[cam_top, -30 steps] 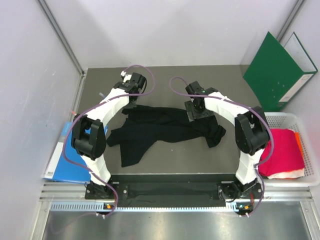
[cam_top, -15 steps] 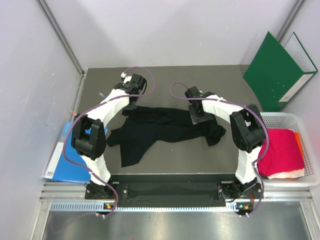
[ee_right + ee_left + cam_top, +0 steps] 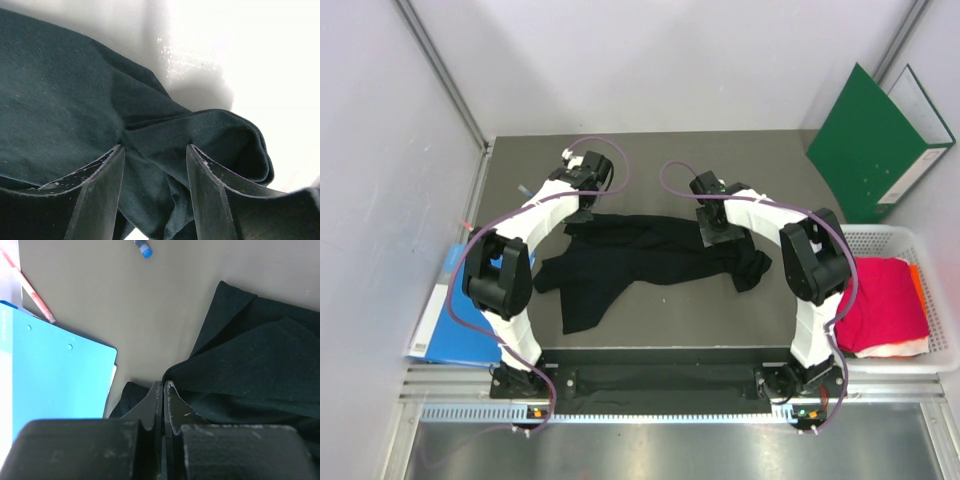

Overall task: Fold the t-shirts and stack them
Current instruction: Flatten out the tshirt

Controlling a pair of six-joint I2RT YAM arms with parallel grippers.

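From above, the black shirt (image 3: 640, 258) lies crumpled across the middle of the table (image 3: 650, 155), one sleeve trailing toward the near left. The left gripper (image 3: 582, 210) is raised over the shirt's far left corner, and the right gripper (image 3: 720, 232) is down on its far right part, beside a bunched lump of cloth. A magenta shirt (image 3: 885, 298) sits folded in the white basket (image 3: 920, 240) off the table's right side, with white and orange cloth showing under it. A green folder (image 3: 875, 145) leans at the far right, and a blue folder (image 3: 455, 315) lies to the left. In the left wrist view, the fingers (image 3: 156, 405) are pressed together at a fold edge of the shirt; whether cloth is pinched between them I cannot tell. In the right wrist view, the fingers (image 3: 100, 190) stand apart, straddling a raised ridge of black cloth.
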